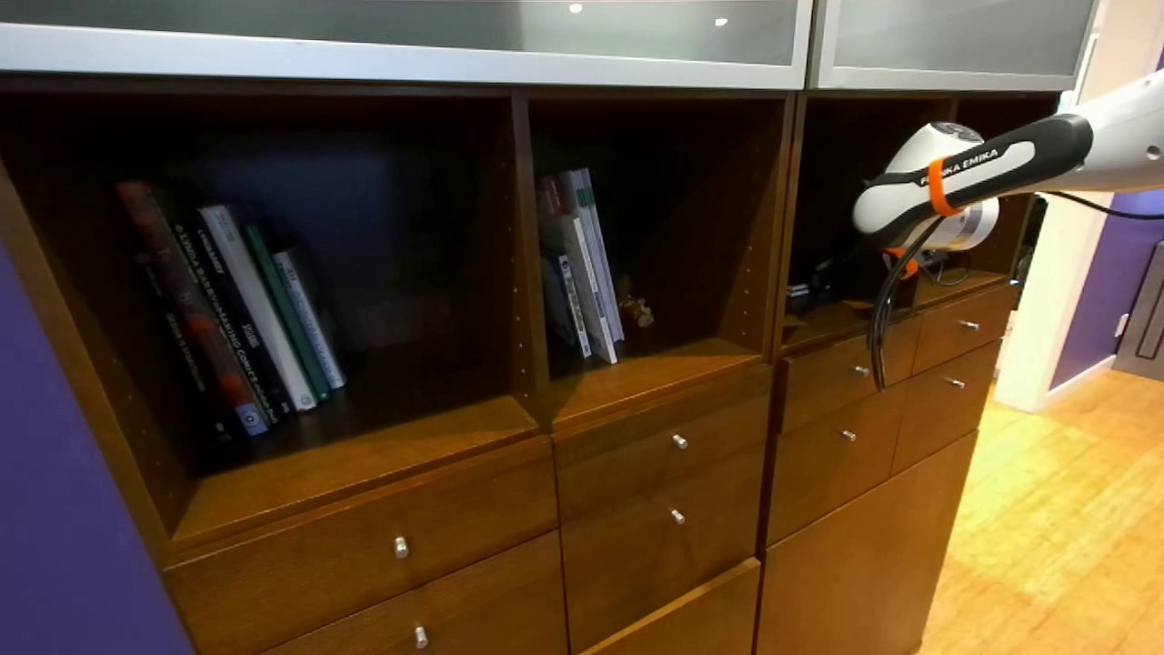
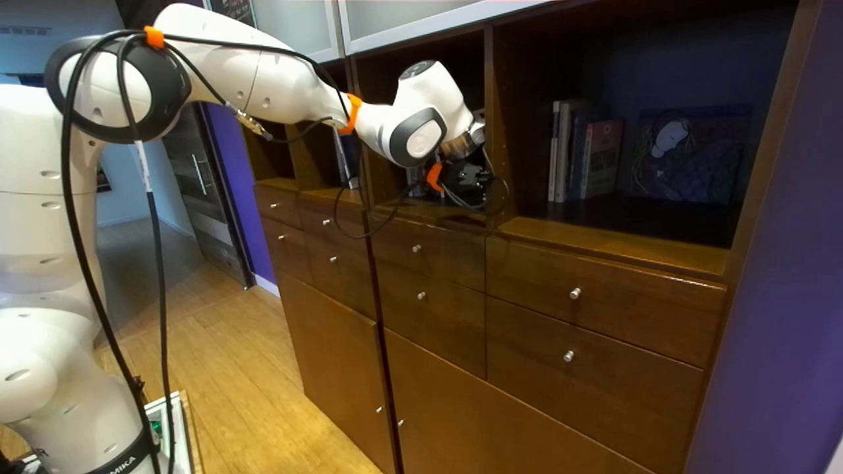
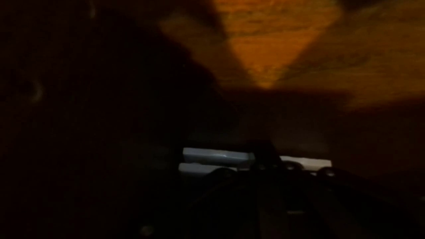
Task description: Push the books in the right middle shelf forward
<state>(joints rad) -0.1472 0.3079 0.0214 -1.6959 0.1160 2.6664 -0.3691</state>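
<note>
Dimly, pale edges of the books (image 3: 215, 155) are seen inside the dark shelf compartment (image 2: 431, 212), partly hidden by the fingers (image 3: 265, 155) (whether parted or clenched cannot be told).

Shelved books (image 1: 593, 287), wooden drawers (image 2: 632, 309) and purple walls (image 2: 777, 276) suggest a home or office.

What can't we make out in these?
Whether the claw is open or shut: small and dark in an exterior view, lost in darkness in the wrist view.
Titles on the pale books: wrist view, too dark and blurred.
Contact between claw and pale books: wrist view, claw's dark shape partly covers them.
Rest of the forearm: cut off by the right edge in an exterior view.
</note>
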